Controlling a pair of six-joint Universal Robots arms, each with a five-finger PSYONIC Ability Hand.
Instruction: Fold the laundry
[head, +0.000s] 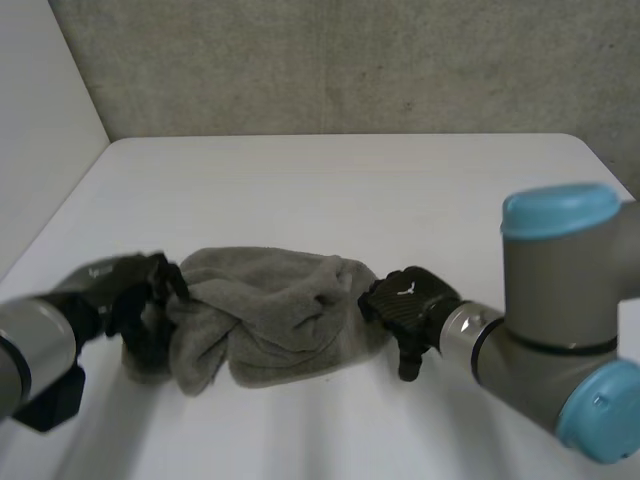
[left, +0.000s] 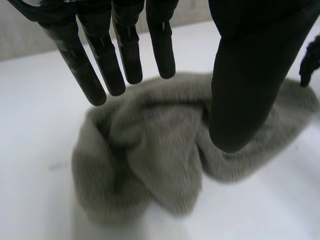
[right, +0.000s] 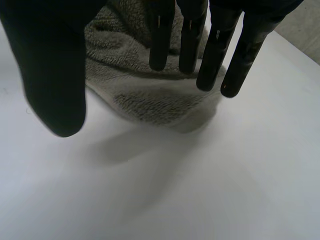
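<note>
I see towel (head: 275, 315) bunched lower centre of frame on table (head: 350, 190). L hand (head: 125, 290) at its left end, R hand (head: 405, 305) at right end. Both w/ fingers straight, thumbs apart, gripping nothing.

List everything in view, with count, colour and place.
towel: 1, grey, crumpled in a heap on the near half of the table, between the two hands
table: 1, white, under the towel
back wall: 1, grey, rough, behind the table's far edge
side wall: 1, white, beyond the table's left edge
left hand: 1, black, at the towel's left end, fingers straight
right hand: 1, black, at the towel's right end, fingers straight
arms: 2, grey with light-blue caps, left arm and right arm at the near corners
</note>
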